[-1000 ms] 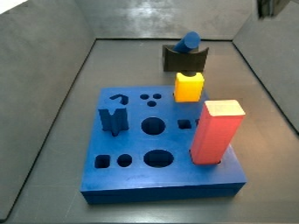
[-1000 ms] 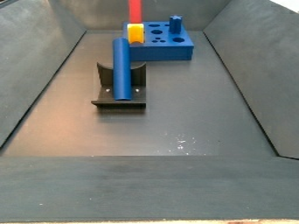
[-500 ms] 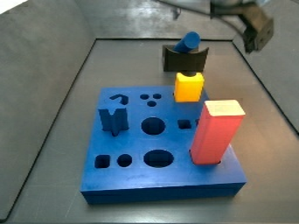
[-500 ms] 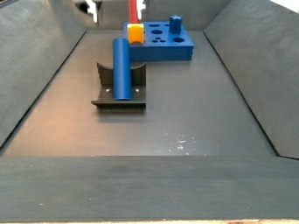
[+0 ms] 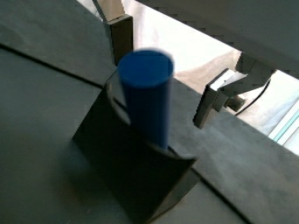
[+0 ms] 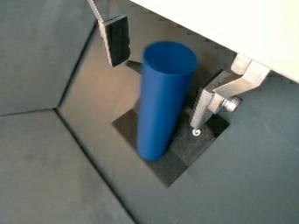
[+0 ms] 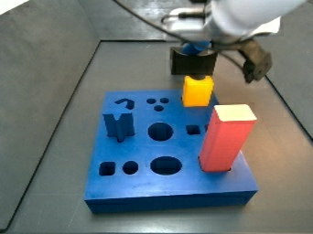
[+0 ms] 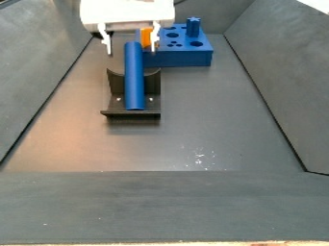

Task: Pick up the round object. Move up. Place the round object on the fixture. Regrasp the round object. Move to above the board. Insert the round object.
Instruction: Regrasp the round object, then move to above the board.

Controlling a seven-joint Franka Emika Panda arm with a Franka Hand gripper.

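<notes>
The round object, a dark blue peg (image 8: 134, 72), lies in the notch of the dark fixture (image 8: 131, 104) on the floor. My gripper (image 8: 125, 40) has come down over the peg's end nearest the board. It is open, with one finger on each side of the peg and a gap to it. Both wrist views show the peg (image 5: 149, 92) (image 6: 163, 105) between the fingers (image 5: 121, 39) (image 6: 214, 101) of the gripper (image 5: 163, 79) (image 6: 159, 85). In a side view the gripper (image 7: 199, 47) hides most of the peg above the fixture (image 7: 192, 64). The blue board (image 7: 134, 178) lies in front of it.
A tall red block (image 7: 228, 137) and a yellow cube (image 7: 197, 90) stand in the board, beside a dark blue notched piece (image 7: 119, 125). Grey walls (image 8: 45, 86) enclose the floor on both sides. The board also shows behind the fixture (image 8: 190, 58).
My gripper has come down from above and now straddles the peg's end on the fixture. The peg, fixture and board have not moved.
</notes>
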